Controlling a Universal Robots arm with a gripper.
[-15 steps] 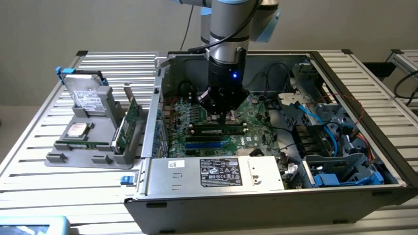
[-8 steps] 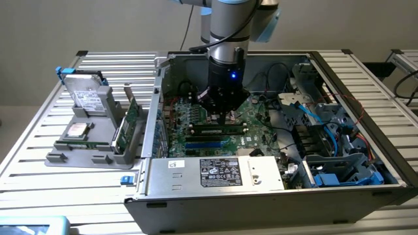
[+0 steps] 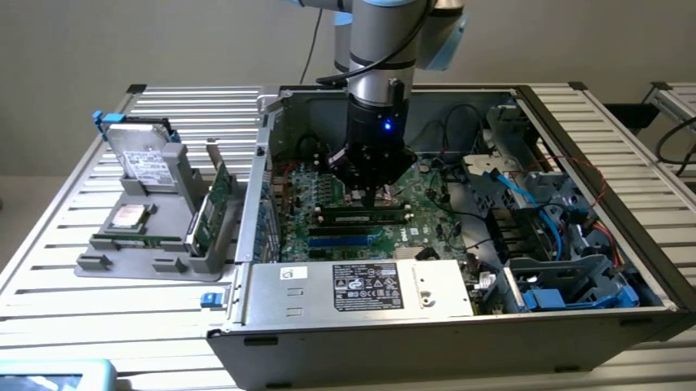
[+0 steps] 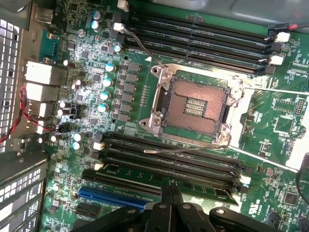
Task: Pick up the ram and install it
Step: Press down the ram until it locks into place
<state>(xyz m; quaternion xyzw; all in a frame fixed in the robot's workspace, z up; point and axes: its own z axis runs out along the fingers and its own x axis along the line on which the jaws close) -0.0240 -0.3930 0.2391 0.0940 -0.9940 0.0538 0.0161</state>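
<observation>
Green ram [image 3: 364, 217] seated in a motherboard slot beside the CPU socket [image 4: 195, 104], directly under my claw [image 3: 367, 198], fingers closed together, tips pressing its top edge.

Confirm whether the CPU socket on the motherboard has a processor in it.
No: the CPU socket lies open, its bare contact grid showing.

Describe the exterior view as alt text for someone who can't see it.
A robot arm's shut gripper reaches down into an open computer case, pressing on a ram stick lying along a motherboard slot. On the exterior view's left, a grey holder with drives and a green card sits on a slatted table.
</observation>
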